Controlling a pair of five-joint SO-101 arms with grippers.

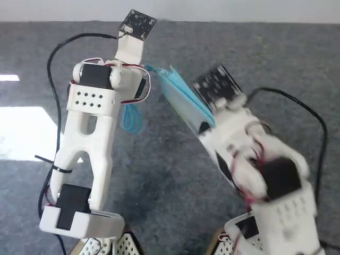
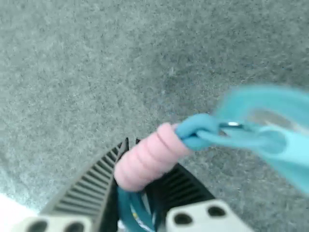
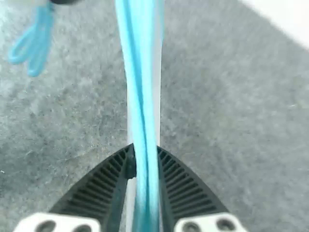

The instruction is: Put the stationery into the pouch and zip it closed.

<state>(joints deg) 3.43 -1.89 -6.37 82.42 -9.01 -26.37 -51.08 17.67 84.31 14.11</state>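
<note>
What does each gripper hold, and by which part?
The left gripper holds the pink ribbed pull tied to the blue pouch's end; the right gripper clamps the pouch's thin edge.

Pouch (image 1: 183, 98): turquoise, paler edge. Zipper pull (image 2: 147, 157): pale pink, ribbed; silver ring (image 2: 233, 125); cord loop (image 1: 130, 118) turquoise. Left tool (image 2: 131, 154), right tool (image 3: 145, 150): black, ridged inner faces, white mounts. Arms (image 1: 90, 133): white; motors (image 1: 69, 204), cables (image 1: 53, 69) black. Worktop (image 1: 223, 42): mottled grey.

Left arm (image 1: 87, 133) and right arm (image 1: 249, 154) stretch forward, left fingers (image 2: 91, 188) and right fingers (image 3: 108, 186) clamped.
</note>
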